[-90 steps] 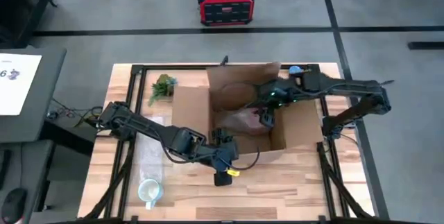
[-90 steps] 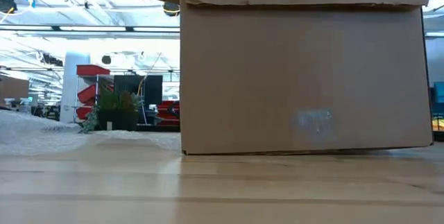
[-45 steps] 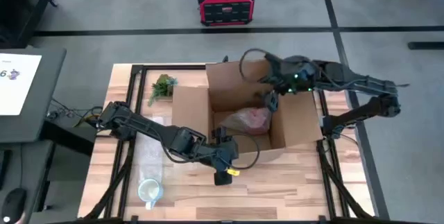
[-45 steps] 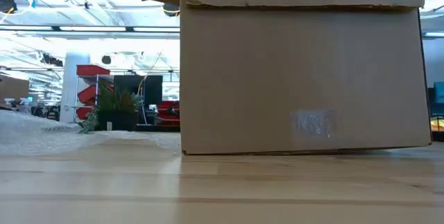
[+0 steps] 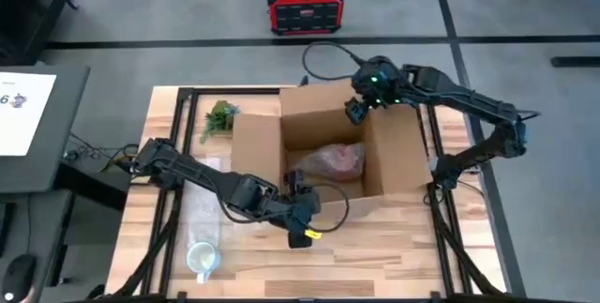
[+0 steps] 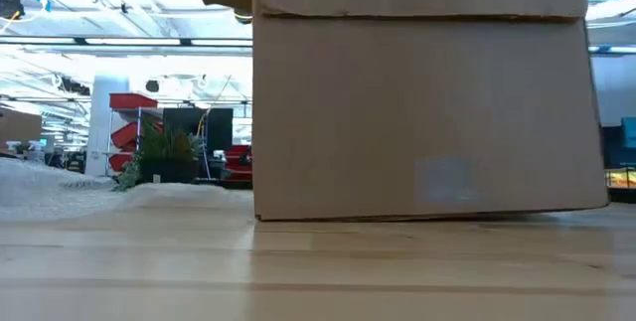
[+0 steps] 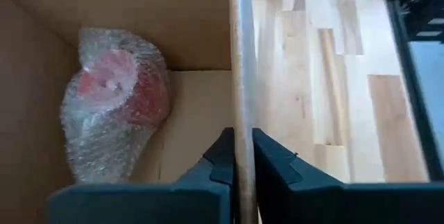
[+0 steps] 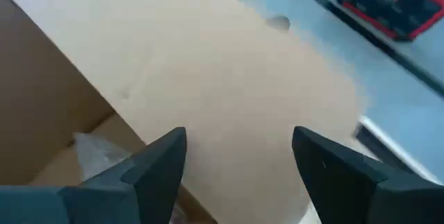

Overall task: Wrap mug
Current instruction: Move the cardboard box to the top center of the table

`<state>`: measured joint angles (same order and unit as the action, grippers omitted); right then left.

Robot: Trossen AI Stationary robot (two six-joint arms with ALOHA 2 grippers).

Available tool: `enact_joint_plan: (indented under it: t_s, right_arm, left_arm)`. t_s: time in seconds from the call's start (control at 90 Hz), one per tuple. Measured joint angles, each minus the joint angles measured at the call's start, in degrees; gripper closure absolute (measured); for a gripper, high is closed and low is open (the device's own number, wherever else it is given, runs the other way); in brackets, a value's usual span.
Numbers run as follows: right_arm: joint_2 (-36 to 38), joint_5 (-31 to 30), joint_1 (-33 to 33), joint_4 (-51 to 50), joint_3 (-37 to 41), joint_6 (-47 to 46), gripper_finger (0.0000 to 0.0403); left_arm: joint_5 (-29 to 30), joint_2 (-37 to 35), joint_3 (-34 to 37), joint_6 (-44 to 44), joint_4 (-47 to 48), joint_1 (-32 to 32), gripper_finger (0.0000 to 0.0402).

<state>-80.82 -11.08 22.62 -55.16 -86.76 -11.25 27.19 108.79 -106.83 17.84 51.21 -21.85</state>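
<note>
- The left gripper [image 7: 238,156] has its fingers [image 7: 216,161] pinched narrow on the near wall of the cardboard box [image 5: 328,158], one finger inside and one outside the thin edge.
- In the high view that left gripper [image 5: 302,211] sits at the box's front side, its arm stretched across the bench [image 5: 375,256] from the left.
- The right gripper [image 8: 239,158] has its fingers [image 8: 163,158] spread wide, holding nothing, facing the box's rear flap [image 8: 229,78].
- From above, the right gripper [image 5: 359,109] hovers over the box's back right corner.
- The mug [image 7: 114,99], red and bundled in bubble wrap, lies inside the box on its floor, towards the right half [image 5: 333,162].
- A sheet of bubble wrap [image 5: 199,211] and a light-blue mug [image 5: 202,259] lie on the bench's left side; a small green plant [image 5: 218,118] stands near the back left.
</note>
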Motion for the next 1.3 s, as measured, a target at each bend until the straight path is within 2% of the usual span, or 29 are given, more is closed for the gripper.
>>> enact_joint_plan:
  t_s: [0.122,0.233,0.478,0.622,0.778,0.922,1.033,1.2,1.3]
  right_arm:
    - [0.25,-0.10,0.19,1.32,-0.22,2.06,0.0148]
    - [1.97,0.56,0.03,0.38,-3.59,2.95,0.0148]
    - [6.31,0.90,-3.79,-7.00,-15.95,3.77,0.0148]
    - [9.49,3.54,-8.55,-10.23,-19.47,0.61,0.0148]
    - [11.99,3.72,-15.07,-13.63,-19.47,-3.74,0.0148]
    - [12.64,3.58,-20.57,-16.91,-19.45,-8.03,0.0148]
    - [12.64,-0.98,-24.90,-16.96,-18.88,-9.35,0.0148]
    - [12.59,-11.69,-30.40,-16.52,-17.05,-9.39,0.0148]
    - [12.07,-14.65,-31.97,-16.31,-16.68,-9.46,0.0148]
  left_arm:
    - [3.01,0.00,0.05,-0.14,0.31,1.30,0.0373]
    - [6.63,0.02,0.09,-2.50,0.12,2.48,0.0367]
    - [7.56,0.12,0.19,-8.89,-1.74,6.77,0.0350]
    - [7.83,0.35,0.28,-14.69,-4.71,10.32,0.0335]
    - [6.91,0.37,0.33,-17.95,-5.51,13.41,0.0313]
    - [-0.15,0.11,0.31,-18.13,-5.49,16.79,0.0285]
    - [-3.27,0.13,0.00,-16.93,-5.17,18.15,0.0263]
    - [-3.40,0.16,-4.25,-17.49,-5.49,18.37,0.0247]
    - [-2.54,0.13,-7.47,-19.25,-5.49,18.39,0.0247]
